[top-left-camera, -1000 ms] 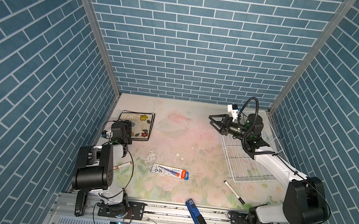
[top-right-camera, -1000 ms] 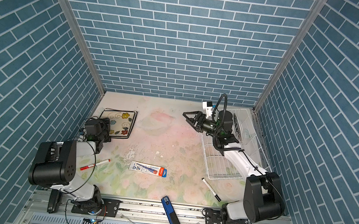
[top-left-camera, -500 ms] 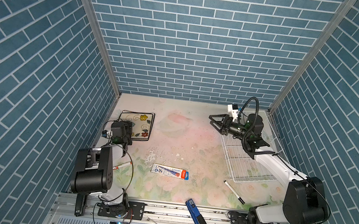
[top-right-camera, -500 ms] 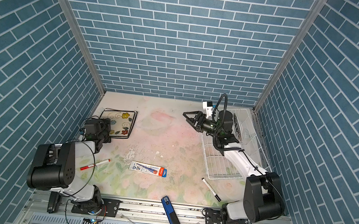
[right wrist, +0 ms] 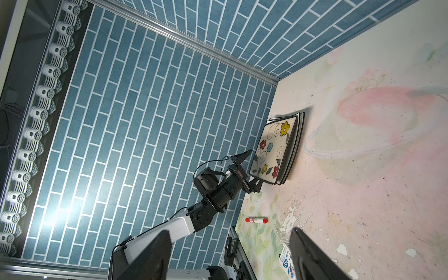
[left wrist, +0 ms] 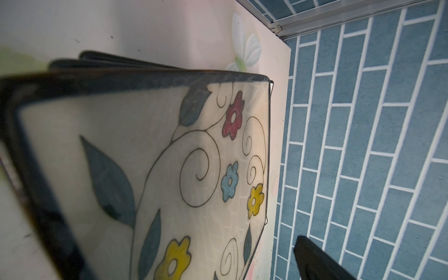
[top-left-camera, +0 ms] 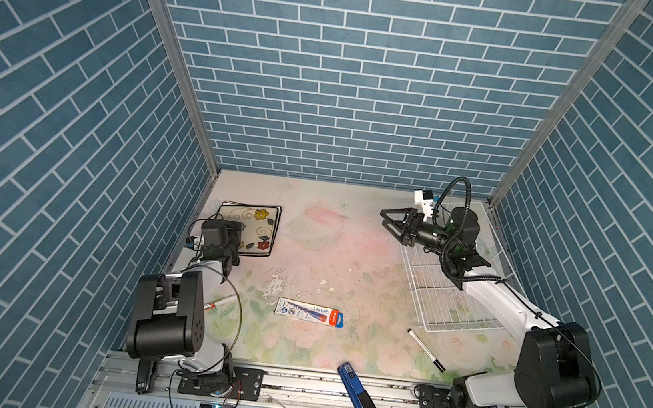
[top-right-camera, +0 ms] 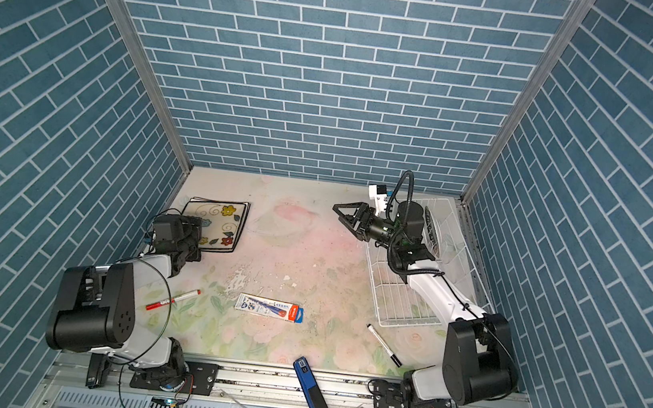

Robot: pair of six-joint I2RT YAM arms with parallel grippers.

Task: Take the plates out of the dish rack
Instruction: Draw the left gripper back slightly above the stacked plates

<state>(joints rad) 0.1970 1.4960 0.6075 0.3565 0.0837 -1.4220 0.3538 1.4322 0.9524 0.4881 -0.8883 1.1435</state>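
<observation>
Square black-rimmed plates lie stacked flat at the far left, the flowered plate [top-left-camera: 249,223] [top-right-camera: 218,222] [left wrist: 194,169] [right wrist: 274,148] on top. My left gripper [right wrist: 254,167] is open at the stack's near edge, one finger above the flowered plate and one beside the stack. One of its fingers [left wrist: 320,261] shows in the left wrist view. The white wire dish rack [top-left-camera: 451,307] [top-right-camera: 401,305] stands at the right. A round plate with a dark lettered rim [top-right-camera: 433,232] stands in its far end, behind my right arm. My right gripper [top-left-camera: 386,219] [top-right-camera: 338,212] [right wrist: 229,232] hangs open and empty, left of the rack's far end.
A red marker [top-left-camera: 217,303] [top-right-camera: 171,300] [right wrist: 256,220] lies near the left arm. A blue pencil pack [top-left-camera: 310,313] lies mid-table and a black pen [top-left-camera: 423,349] near the rack's front corner. A blue tool [top-left-camera: 357,395] rests on the front rail. Tiled walls close three sides.
My left arm's elbow has shifted slightly toward the front while its gripper stays at the plate stack. The right arm has not moved.
</observation>
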